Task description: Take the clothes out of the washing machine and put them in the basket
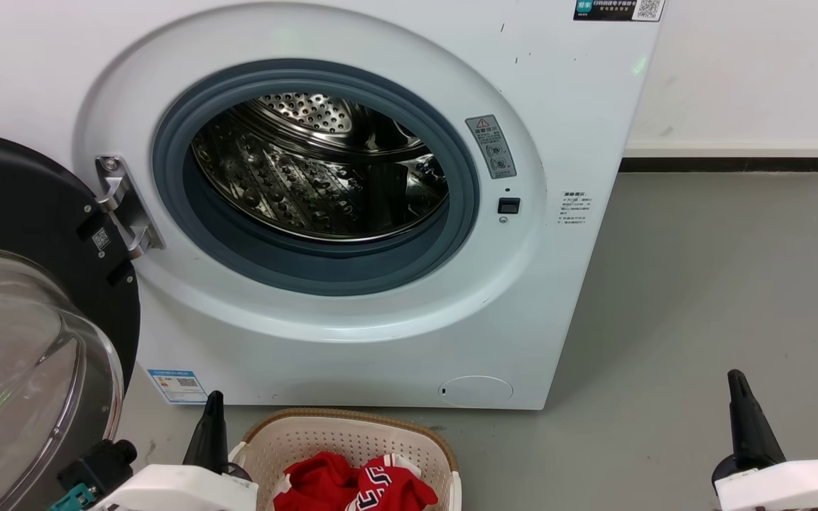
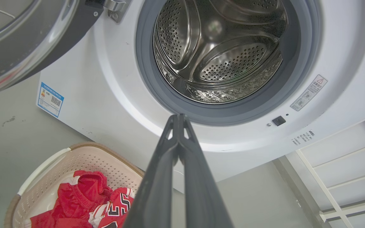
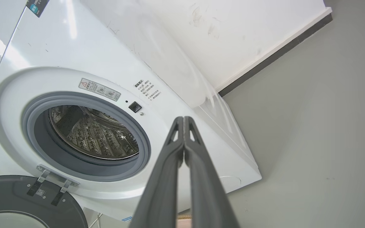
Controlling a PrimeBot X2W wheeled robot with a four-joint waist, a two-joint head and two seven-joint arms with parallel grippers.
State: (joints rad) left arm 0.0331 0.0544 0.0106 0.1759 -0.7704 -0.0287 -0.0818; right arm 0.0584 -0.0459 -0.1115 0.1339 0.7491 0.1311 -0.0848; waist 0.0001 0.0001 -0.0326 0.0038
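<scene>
Your left pincer (image 2: 178,116) has its fingers pressed together on nothing, and so does your right pincer (image 3: 183,117). The clothes (image 1: 352,486) lie in the basket (image 1: 352,434) on the floor (image 1: 700,298) just in front of the washing machine (image 1: 380,348). The head view's bottom edge cuts off the basket's near side and part of the red heap, so you can't read the lettering. The drum (image 2: 220,53) shows bare steel where visible. The door (image 1: 33,213) stands open, cut off at the left
</scene>
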